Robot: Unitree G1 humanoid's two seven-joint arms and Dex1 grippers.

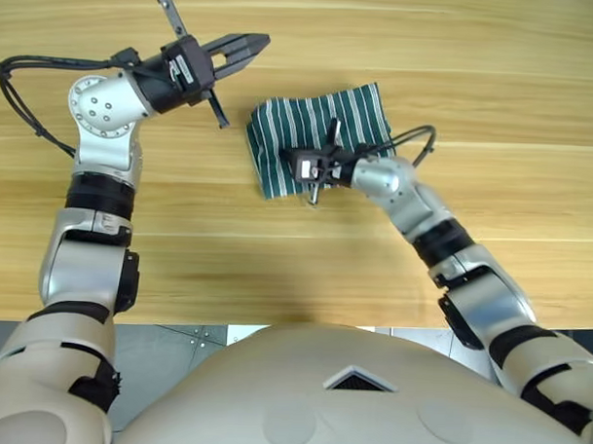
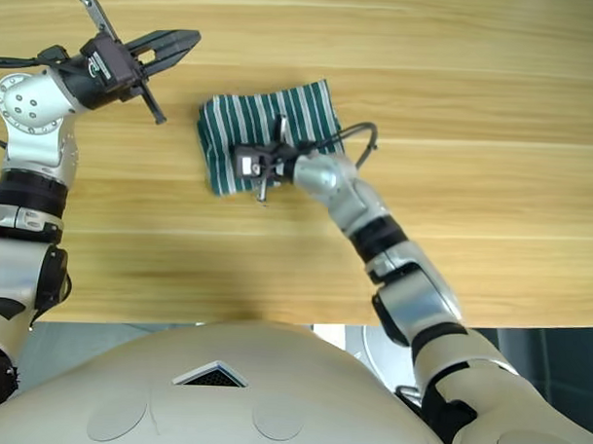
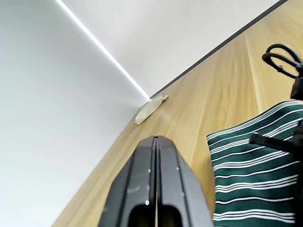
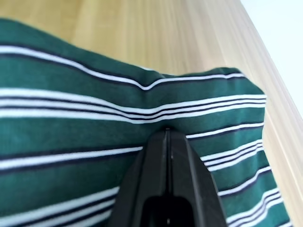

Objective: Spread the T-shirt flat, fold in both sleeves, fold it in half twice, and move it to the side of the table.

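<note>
Well, the right gripper point(image 4: 166, 129), fingers pressed together on the folded T-shirt point(image 1: 305, 120), might rumple its layers; the left gripper point(image 1: 252, 43) hovers, fingers likewise together.

The T-shirt point(image 1: 319, 135) is dark green, crossed by white stripes in pairs and threes with thin black lines between them. Under it and all around it, the table point(image 1: 477, 72) is light honey-coloured wood with long straight grain and paler bands. The left gripper point(image 1: 259, 42), just beside the T-shirt, is matt black, as is the right gripper point(image 4: 166, 135) against the striped cloth. Far beyond the T-shirt, at the table's dark edge, lies a pale beige scrap point(image 3: 150, 109).
</note>
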